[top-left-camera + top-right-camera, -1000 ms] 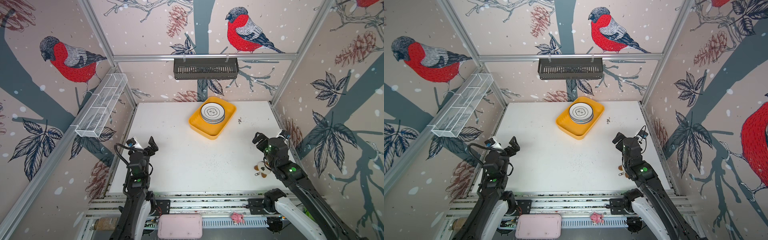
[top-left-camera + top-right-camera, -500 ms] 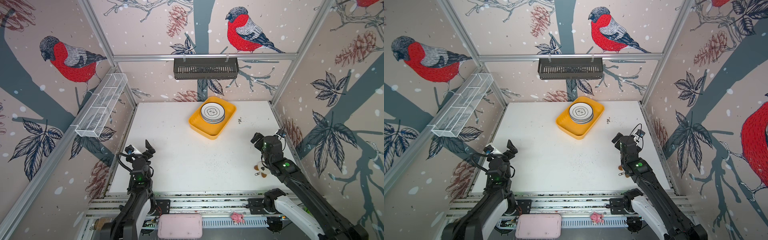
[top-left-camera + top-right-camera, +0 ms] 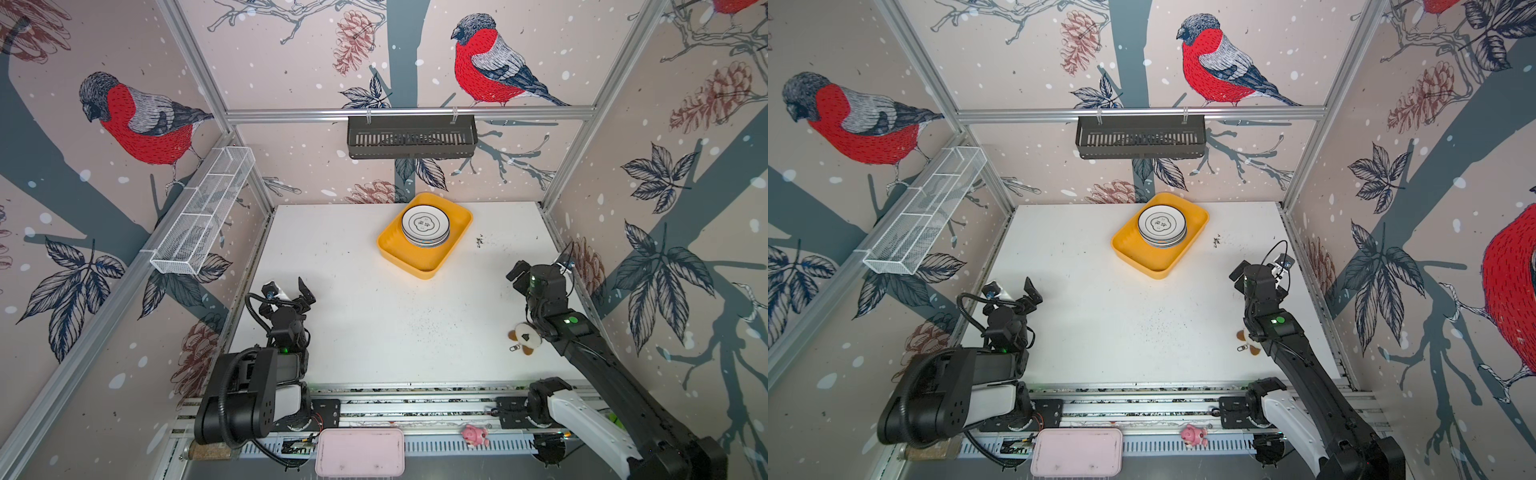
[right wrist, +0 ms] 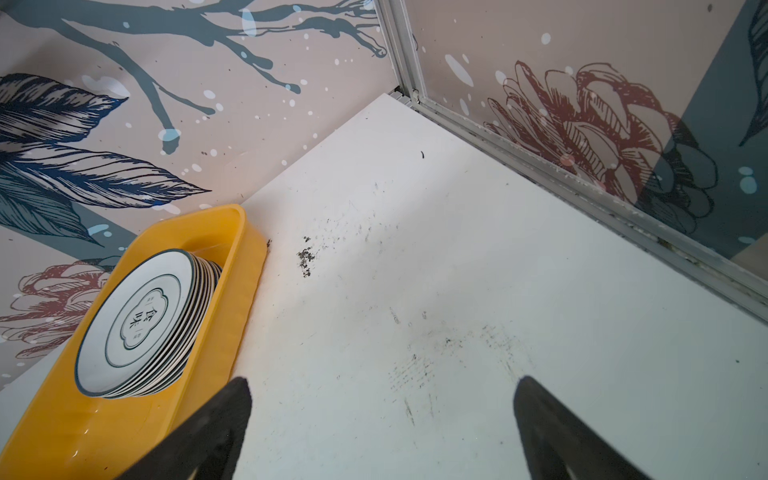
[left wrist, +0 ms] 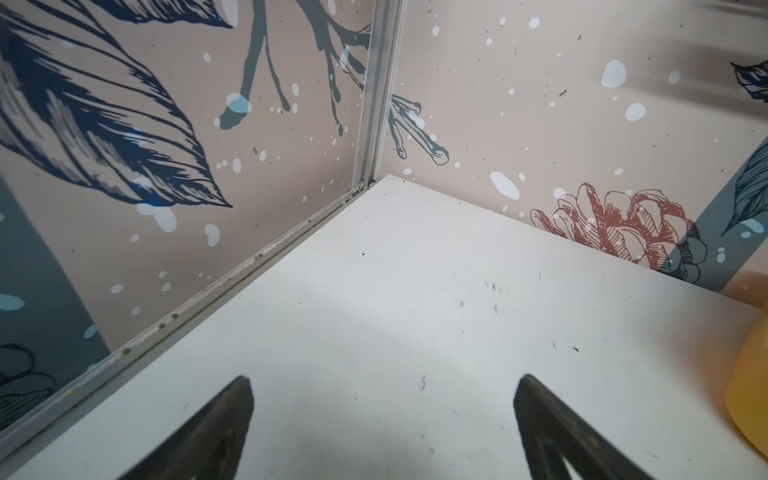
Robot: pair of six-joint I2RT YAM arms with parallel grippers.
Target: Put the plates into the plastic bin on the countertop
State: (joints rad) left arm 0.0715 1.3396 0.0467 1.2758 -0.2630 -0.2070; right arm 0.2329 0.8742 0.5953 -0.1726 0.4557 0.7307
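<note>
So from what I can see this one's basically wrapped up. The plates (image 3: 424, 226) are all sitting in one neat stack inside the plastic bin (image 3: 419, 270), which is at the far middle of the countertop (image 3: 374, 311). The stack takes up the far half of the bin, and the near half is bare. The right wrist view shows a good pile of rims (image 4: 166, 332), though I can't count them for sure.

The left gripper (image 3: 288, 293) is over the near left of the table with its jaws spread wide and nothing between them. The right gripper (image 3: 538, 266) is the same on the near right, wide apart and empty, well clear of the bin. Both wrist views show only bare table between the fingers.

I can't spot a loose plate anywhere on the white surface. The only stray bits are a little keychain toy (image 3: 525, 338) by the right arm and a pink tray (image 3: 359, 451) off the near edge, and neither belongs to the job.

My guess is the placing step is done, so the next move is just parking the arms without clipping the bin
</note>
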